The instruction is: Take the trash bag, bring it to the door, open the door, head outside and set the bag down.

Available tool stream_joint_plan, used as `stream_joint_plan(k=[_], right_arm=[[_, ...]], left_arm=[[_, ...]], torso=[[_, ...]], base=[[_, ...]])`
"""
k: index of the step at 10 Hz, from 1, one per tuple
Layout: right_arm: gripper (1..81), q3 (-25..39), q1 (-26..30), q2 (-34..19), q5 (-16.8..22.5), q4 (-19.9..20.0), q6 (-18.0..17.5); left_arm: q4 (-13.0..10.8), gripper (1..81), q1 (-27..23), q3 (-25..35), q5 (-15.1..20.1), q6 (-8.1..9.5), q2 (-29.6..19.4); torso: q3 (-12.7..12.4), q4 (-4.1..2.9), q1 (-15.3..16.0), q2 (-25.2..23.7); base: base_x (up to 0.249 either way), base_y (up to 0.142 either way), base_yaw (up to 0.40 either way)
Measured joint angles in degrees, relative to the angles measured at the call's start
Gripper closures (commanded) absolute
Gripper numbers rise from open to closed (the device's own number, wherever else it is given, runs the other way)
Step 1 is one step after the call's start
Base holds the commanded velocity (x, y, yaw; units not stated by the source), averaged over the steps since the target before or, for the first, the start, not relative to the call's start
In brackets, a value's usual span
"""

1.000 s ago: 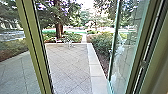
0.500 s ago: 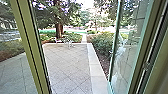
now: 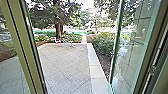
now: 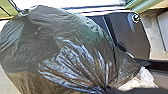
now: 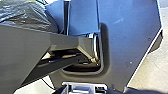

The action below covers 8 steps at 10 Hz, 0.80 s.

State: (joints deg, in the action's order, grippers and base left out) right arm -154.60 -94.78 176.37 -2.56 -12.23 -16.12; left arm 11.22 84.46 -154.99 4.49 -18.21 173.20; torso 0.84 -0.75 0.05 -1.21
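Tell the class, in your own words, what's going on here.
The robot is carrying a full black trash bag, its neck bunched up at what looks to be the left gripper. It is at a doorway, facing out: the glass door on the right of the head view stands open, and paving stretches ahead towards trees and shrubs. The bag has not been put down yet.

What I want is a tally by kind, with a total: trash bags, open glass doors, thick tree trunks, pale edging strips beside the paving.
Trash bag: 1 (both wrist views appear to show the same one)
Open glass door: 1
Thick tree trunk: 1
Pale edging strip: 1
Total: 4
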Motion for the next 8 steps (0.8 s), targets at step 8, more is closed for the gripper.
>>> stream_joint_plan(k=[8], right_arm=[[1.0, 0.0, 0.0, 0.0, -0.1, 0.0, 0.1]], left_arm=[[0.0, 81.1, -0.2, 0.0, 0.0, 0.00, 0.2]], torso=[[0.0, 0.00, 0.0, 0.0]], base=[[0.112, 0.000, 0.000]])
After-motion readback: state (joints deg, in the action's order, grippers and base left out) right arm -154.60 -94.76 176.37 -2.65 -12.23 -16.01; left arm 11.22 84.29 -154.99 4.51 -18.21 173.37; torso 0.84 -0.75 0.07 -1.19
